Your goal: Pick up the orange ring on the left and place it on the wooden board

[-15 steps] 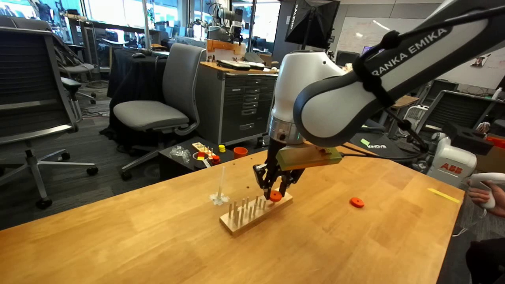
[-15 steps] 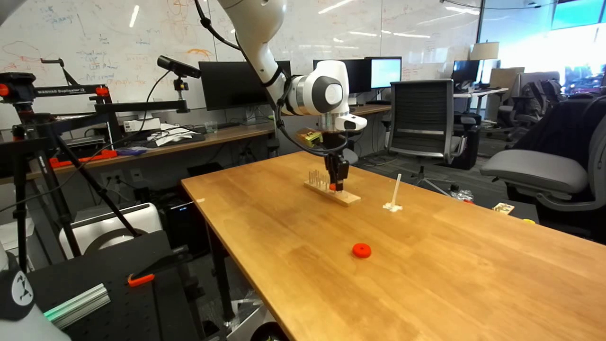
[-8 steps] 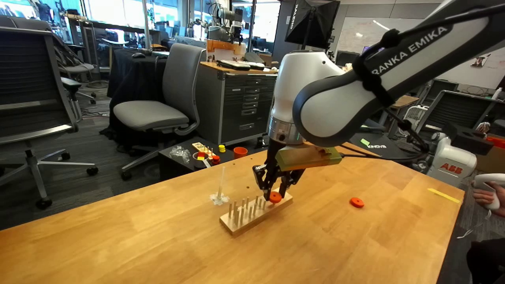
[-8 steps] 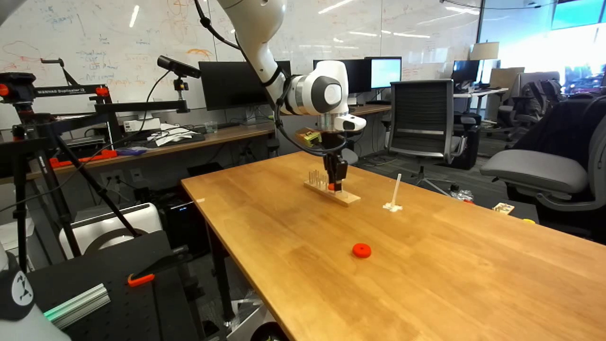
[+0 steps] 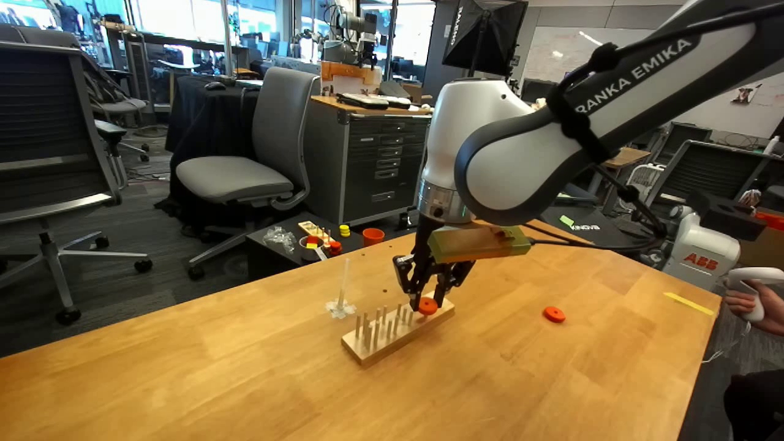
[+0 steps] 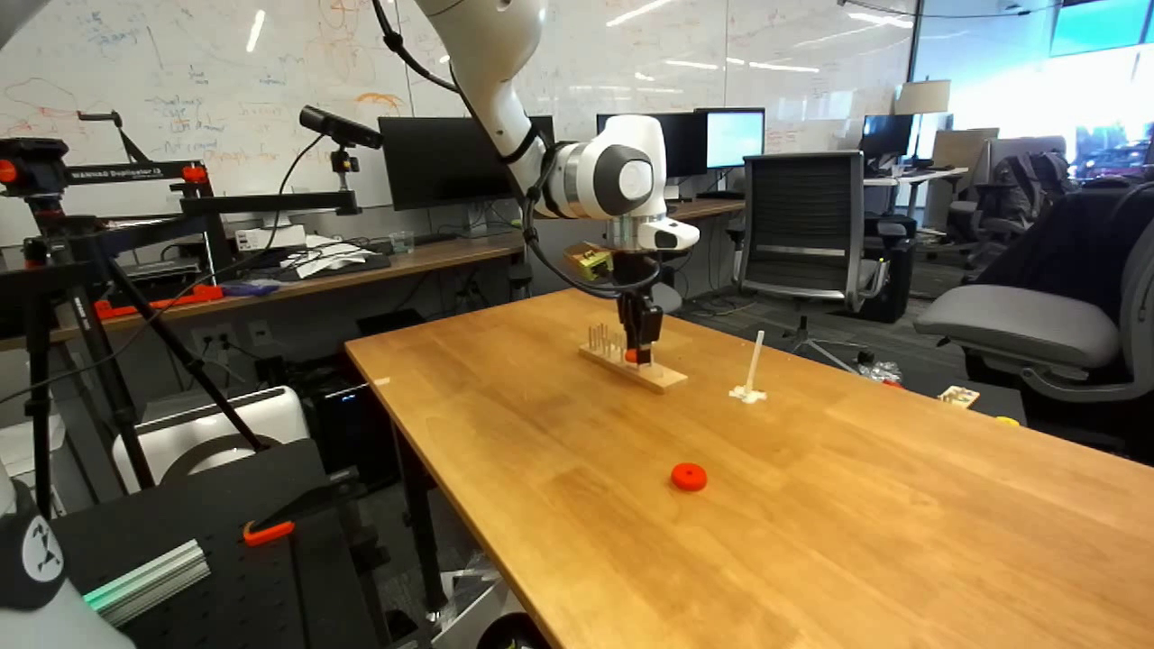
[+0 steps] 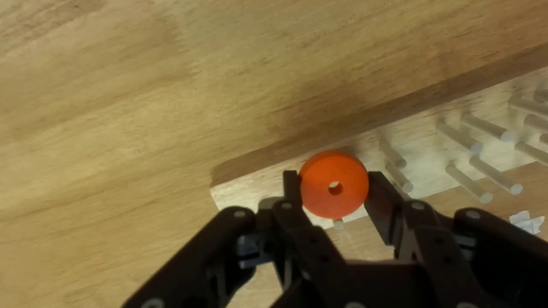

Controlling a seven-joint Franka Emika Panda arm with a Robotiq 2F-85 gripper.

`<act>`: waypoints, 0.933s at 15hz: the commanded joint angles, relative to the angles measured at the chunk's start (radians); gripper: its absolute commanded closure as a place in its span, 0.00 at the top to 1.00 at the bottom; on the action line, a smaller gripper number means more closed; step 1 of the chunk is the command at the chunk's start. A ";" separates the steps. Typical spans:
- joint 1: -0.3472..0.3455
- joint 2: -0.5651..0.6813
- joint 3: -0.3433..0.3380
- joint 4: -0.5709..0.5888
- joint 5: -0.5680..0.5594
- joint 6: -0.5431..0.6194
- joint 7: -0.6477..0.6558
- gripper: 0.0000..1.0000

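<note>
Holding the forearm (image 5: 643, 82) aslant, pointing the claw (image 7: 334, 184) downward, pinching the orange ring (image 7: 319, 186) between both fingertips (image 7: 292, 184) over one end of the wooden pegboard (image 7: 252, 188).

In both exterior views, the end effector (image 5: 427, 302) points downward. Its two fingers (image 7: 383, 200) are opposed and clamped, tips apart. The metal wrist flange (image 5: 442, 204) sits above the end effector; the Franka Emika forearm (image 5: 646, 101) slopes upward from the wrist housing (image 5: 470, 116).
</note>
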 commanded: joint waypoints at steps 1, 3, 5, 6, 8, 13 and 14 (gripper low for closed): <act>-0.010 0.014 -0.001 0.022 0.024 -0.027 -0.003 0.18; -0.012 0.015 -0.002 0.025 0.023 -0.028 -0.003 0.18; -0.014 0.016 -0.003 0.027 0.023 -0.029 -0.003 0.18; -0.016 0.015 -0.002 0.029 0.024 -0.031 -0.003 0.18; -0.016 0.014 -0.002 0.033 0.022 -0.034 -0.002 0.18; -0.013 0.009 -0.002 0.041 0.019 -0.041 -0.001 0.18; -0.011 0.010 -0.004 0.044 0.016 -0.043 0.000 0.18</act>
